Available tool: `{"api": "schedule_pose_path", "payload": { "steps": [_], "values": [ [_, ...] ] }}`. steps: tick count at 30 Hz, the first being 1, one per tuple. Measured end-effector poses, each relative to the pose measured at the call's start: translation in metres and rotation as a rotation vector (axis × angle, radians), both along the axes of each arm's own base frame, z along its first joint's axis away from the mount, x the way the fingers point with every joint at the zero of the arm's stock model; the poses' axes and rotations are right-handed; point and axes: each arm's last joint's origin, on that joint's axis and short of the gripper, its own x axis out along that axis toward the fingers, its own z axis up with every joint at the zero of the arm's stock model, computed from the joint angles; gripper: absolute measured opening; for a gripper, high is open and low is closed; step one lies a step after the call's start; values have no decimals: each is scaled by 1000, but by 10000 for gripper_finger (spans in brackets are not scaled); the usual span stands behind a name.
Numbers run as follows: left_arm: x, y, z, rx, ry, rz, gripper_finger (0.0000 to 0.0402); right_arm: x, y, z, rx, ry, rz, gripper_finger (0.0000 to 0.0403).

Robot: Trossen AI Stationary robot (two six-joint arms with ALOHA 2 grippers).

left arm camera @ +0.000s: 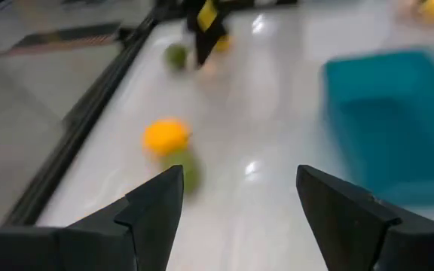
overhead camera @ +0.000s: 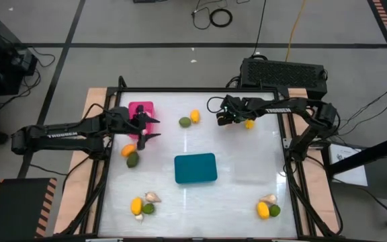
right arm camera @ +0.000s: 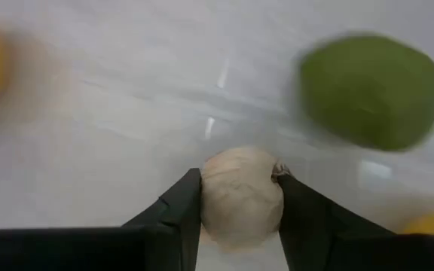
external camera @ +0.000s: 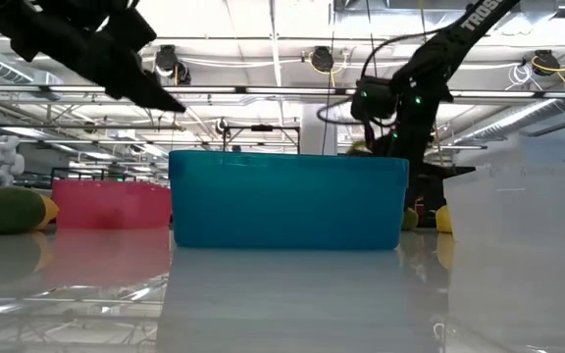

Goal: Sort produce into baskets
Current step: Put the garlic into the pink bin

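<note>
My right gripper (right arm camera: 239, 218) is at the far middle of the table (overhead camera: 222, 118), shut on a pale beige garlic-like bulb (right arm camera: 241, 197). A round green fruit (right arm camera: 371, 90) lies just beyond it. My left gripper (left arm camera: 239, 203) stands open beside the pink basket (overhead camera: 142, 113), with nothing between its fingers. Past its fingers a yellow-orange fruit (left arm camera: 166, 138) and a green fruit (left arm camera: 188, 169) lie on the table. The teal basket (overhead camera: 195, 168) stands mid-table. The nearly clear basket (external camera: 518, 206) stands to its right. My right gripper pinches the bulb's two opposite sides (right arm camera: 206, 197) between its two fingers, slanting steeply down from above. The bulb fills the gap between the fingertips. Whether it rests on the table or is lifted, I cannot tell.
A green fruit (overhead camera: 184, 122) and a yellow one (overhead camera: 195, 116) lie at the far middle, another yellow (overhead camera: 249, 123) by the right arm. Mixed clusters lie near the front left (overhead camera: 143, 206) and front right (overhead camera: 268, 207).
</note>
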Motion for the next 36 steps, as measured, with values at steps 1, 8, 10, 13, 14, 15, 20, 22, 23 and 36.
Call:
{"api": "schedule_pose_path", "payload": {
  "steps": [1, 8, 10, 13, 14, 15, 20, 22, 23, 36],
  "values": [
    [-1, 1, -1, 17, 20, 35, 265, 3, 2, 5, -8, -11, 15, 131],
    [-10, 5, 7, 107, -10, 252, 265, 45, 14, 49, -153, -224, 155, 135],
    [-12, 7, 9, 122, -27, 319, 265, 58, 18, 62, -230, -332, 201, 135],
    [-15, 9, 11, 146, -38, 424, 265, 76, 25, 75, -344, -489, 264, 135],
    [-16, 10, 12, 156, -42, 465, 265, 81, 27, 78, -375, -534, 283, 135],
    [-18, 10, 12, 168, -41, 511, 265, 86, 29, 77, -398, -562, 300, 135],
    [-24, 16, 9, 250, -27, 786, 265, 118, 36, 61, -467, -650, 377, 135],
    [-29, 18, 4, 295, -22, 947, 265, 135, 38, 54, -478, -650, 418, 135],
    [-31, 19, 3, 317, -20, 1020, 265, 146, 39, 52, -480, -664, 444, 135],
    [-47, 29, -7, 429, 42, 1341, 265, 265, 38, 23, -533, -756, 642, 135]
  ]
}}
